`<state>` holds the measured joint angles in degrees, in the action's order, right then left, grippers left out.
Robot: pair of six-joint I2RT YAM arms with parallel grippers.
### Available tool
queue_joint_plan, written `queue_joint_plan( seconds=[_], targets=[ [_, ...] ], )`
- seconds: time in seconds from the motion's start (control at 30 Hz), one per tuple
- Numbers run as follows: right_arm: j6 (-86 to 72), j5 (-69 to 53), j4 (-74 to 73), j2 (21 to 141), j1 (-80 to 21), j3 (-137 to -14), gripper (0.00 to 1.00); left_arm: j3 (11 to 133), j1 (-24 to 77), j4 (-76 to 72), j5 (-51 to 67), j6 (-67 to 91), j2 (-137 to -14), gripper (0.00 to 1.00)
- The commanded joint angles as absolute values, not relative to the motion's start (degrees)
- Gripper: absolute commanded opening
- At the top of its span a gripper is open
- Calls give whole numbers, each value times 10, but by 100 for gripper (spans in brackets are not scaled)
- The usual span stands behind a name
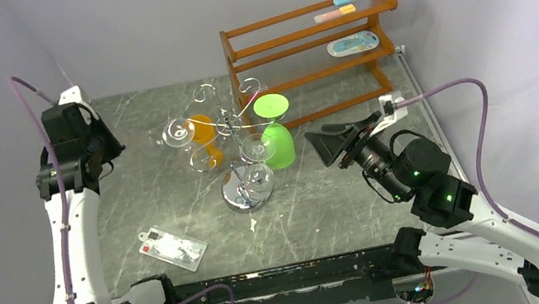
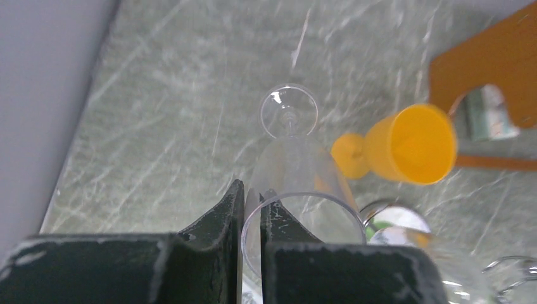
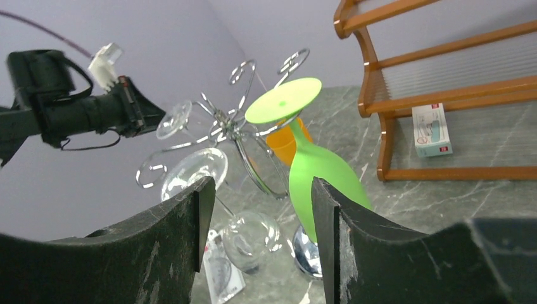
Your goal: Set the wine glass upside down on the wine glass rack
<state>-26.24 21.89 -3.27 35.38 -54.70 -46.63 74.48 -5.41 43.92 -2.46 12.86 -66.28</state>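
Standing at the worktop's far right corner is a wooden three-tier shelf; the wine glass rack stands mid-worktop. The right hand gapes wide, empty, beside the rack. The left hand pinches the clear wine glass by its rim, left of the rack.

Top camera looks down from 6 o'clock across the grey marbled table; close wrist cameras face inward from 9 and 3, all sharing the orange plastic goblet.
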Motion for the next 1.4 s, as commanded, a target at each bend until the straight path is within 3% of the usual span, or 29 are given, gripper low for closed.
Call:
queue_joint_plan(
  seconds=[0.0, 0.33, 0.7, 0.97, 1.37],
  targets=[
    [-292, 269, -5, 357, -545, -497, 61, 820, -52, 388, -15, 164, -634, 5],
    [-328, 201, 57, 473, -545, -613, 62, 931, -52, 261, 20, 289, -622, 5],
    [-478, 118, 209, 589, -545, -655, 63, 820, -45, -60, 324, 570, -623, 5],
    [-553, 166, 316, 655, -544, -657, 67, 793, 140, -118, 284, 574, -651, 5],
    [-549, 241, 440, 661, -544, -625, 68, 698, 195, -227, 296, 656, -621, 5]
  ],
)
